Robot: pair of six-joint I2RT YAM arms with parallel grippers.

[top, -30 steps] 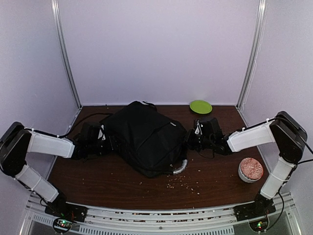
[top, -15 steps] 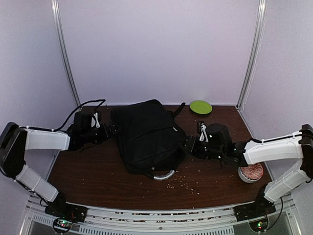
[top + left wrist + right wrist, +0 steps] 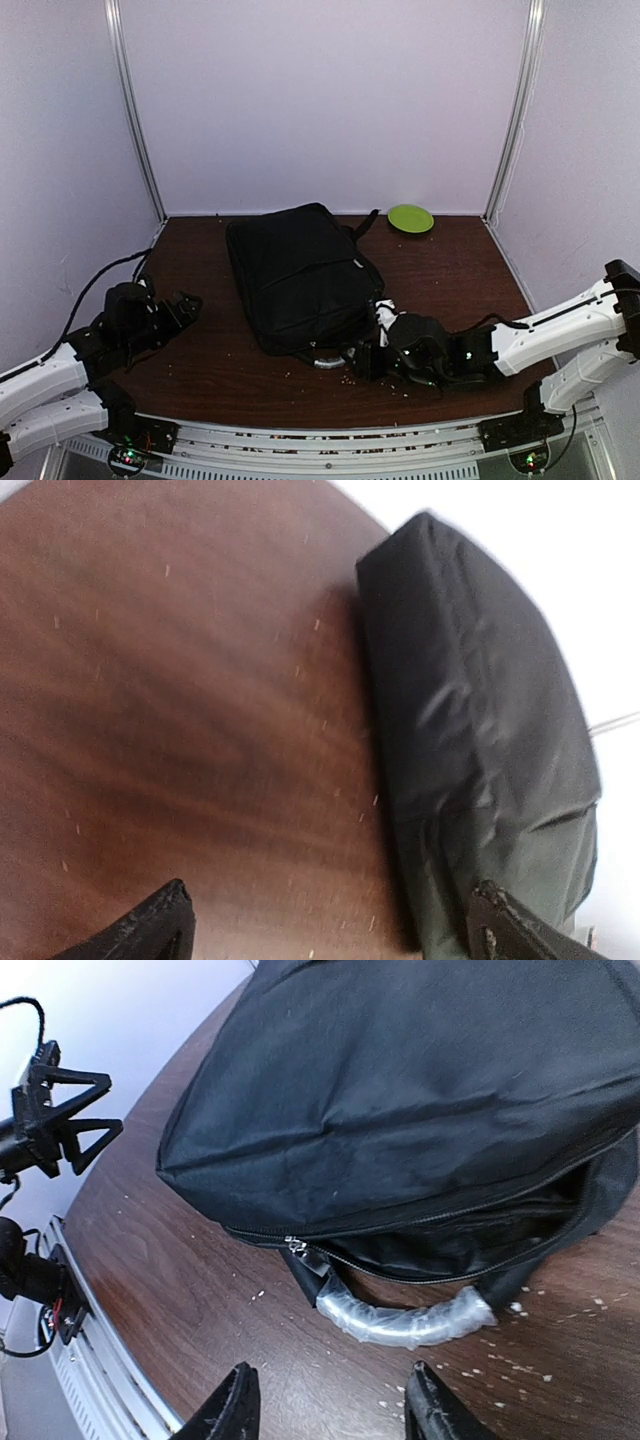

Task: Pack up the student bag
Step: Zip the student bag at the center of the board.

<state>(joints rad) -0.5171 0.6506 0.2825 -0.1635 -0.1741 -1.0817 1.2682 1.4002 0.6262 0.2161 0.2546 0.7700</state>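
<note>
Student bag point(image 3: 300, 275): flat on the brown worktop point(image 3: 450, 290), centre, long side running from back left to near right. Black fabric, top face smooth. Near edge unzipped, seen gaping in the right wrist view, dark inside, contents not readable. Zip pull point(image 3: 297, 1247) at the left end of that opening. Grey handle point(image 3: 405, 1320) wrapped in clear plastic, sticking out of the near edge and resting on the worktop. Strap end at the bag's back right corner.

Right gripper point(image 3: 330, 1410): low over the worktop just near-side of the handle, aimed at the open edge. Fingers spread, nothing between them, handle ahead of the tips and not touched.

Left gripper point(image 3: 183, 305): at the near left of the worktop, well apart from the bag, pointing toward its left side. Fingers wide apart, holding nothing.

Green plate point(image 3: 411, 218) at the back right, apart from the bag. Pale crumbs point(image 3: 375, 375) scattered on the worktop near the handle and the right gripper.
</note>
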